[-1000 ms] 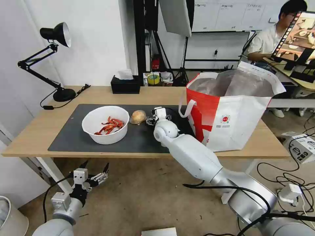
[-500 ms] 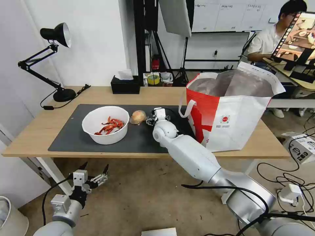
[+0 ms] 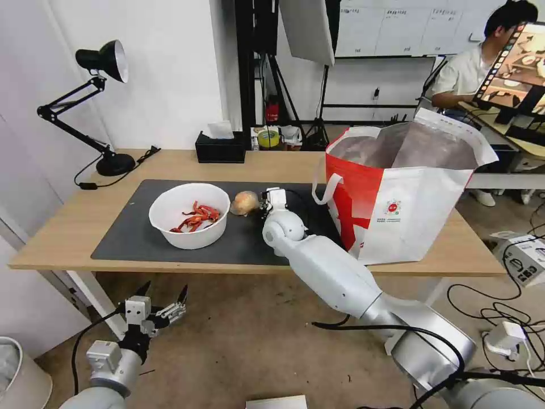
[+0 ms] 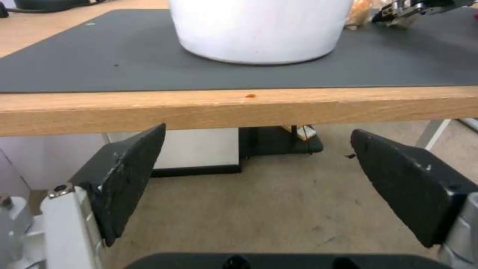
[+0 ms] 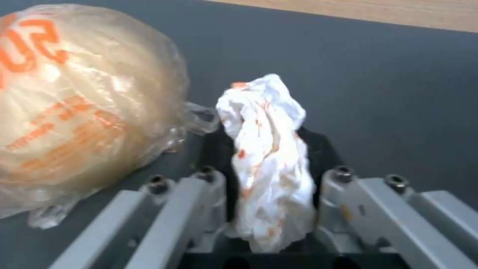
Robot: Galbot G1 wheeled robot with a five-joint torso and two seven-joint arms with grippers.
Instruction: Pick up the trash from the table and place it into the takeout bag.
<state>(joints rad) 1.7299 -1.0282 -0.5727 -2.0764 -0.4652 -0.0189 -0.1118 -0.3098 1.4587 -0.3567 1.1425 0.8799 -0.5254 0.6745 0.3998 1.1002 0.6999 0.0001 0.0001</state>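
The right pincer (image 5: 269, 175) is down on the dark grey mat (image 3: 142, 241) of the wooden table (image 3: 68, 227), its two metal fingers (image 5: 199, 186) pressed against the sides of a crumpled white tissue (image 5: 266, 149) stained with orange flecks. The tissue is squeezed into a tall, narrow wad that stands up between the fingers. Just beside it, touching the mat, lies a rounded tan lump (image 5: 74, 104) wrapped in thin, wrinkled clear plastic with orange print; a loose fold of that plastic reaches the tissue.

In the head view the lump (image 3: 246, 202) sits between the pincer (image 3: 267, 203) and a smooth white round bowl (image 3: 190, 215) that holds red-orange shells (image 3: 196, 216). To the right of the arm stands the takeout bag (image 3: 397, 210), a boxy white-and-red tote with a shiny silver lining, its mouth wide open and a white loop handle hanging on the near side.

The left pincer (image 3: 162, 298) hangs below the table's front edge, over the floor, its flat black fingers (image 4: 124, 175) spread wide with nothing between them. From its wrist camera the bowl's plain white wall (image 4: 259, 30) rests on the matte mat above the pale wood edge (image 4: 239, 108).
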